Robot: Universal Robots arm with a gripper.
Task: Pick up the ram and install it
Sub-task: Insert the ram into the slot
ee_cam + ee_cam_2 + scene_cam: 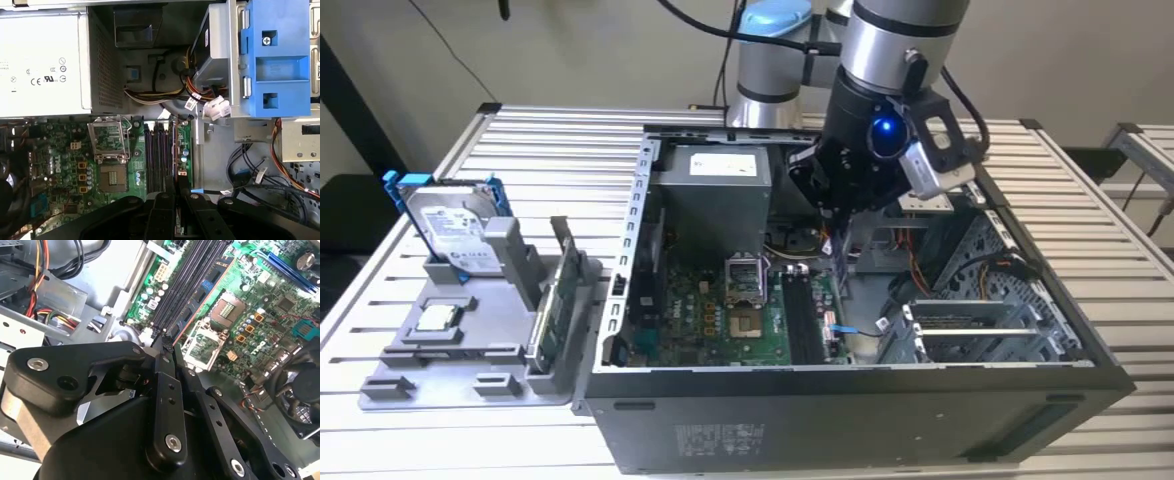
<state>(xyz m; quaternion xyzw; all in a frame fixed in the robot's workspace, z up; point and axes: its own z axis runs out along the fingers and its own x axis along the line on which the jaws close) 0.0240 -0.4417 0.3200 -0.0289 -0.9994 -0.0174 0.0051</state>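
Note:
My gripper (pixel 834 222) is down inside the open computer case (pixel 854 420), just above the far end of the black memory slots (pixel 795 315). In the second wrist view the fingers (pixel 165 365) are shut on the ram (pixel 202 292). The ram is a thin dark stick with blue labels and an orange lower edge. It runs away from the fingertips alongside the slots (pixel 182 282). In the first wrist view the gripper (pixel 174 186) hovers over the slots (pixel 157 152), beside the processor socket (pixel 111 175). I cannot tell whether the ram touches a slot.
The silver power supply (pixel 714 190) stands at the back of the case, with a drive cage and its blue bracket (pixel 275 55) and loose cables (pixel 200 100) beside the slots. On the exterior view's left, a grey holder (pixel 454 385) carries a hard drive (pixel 454 225) and a green board (pixel 547 320).

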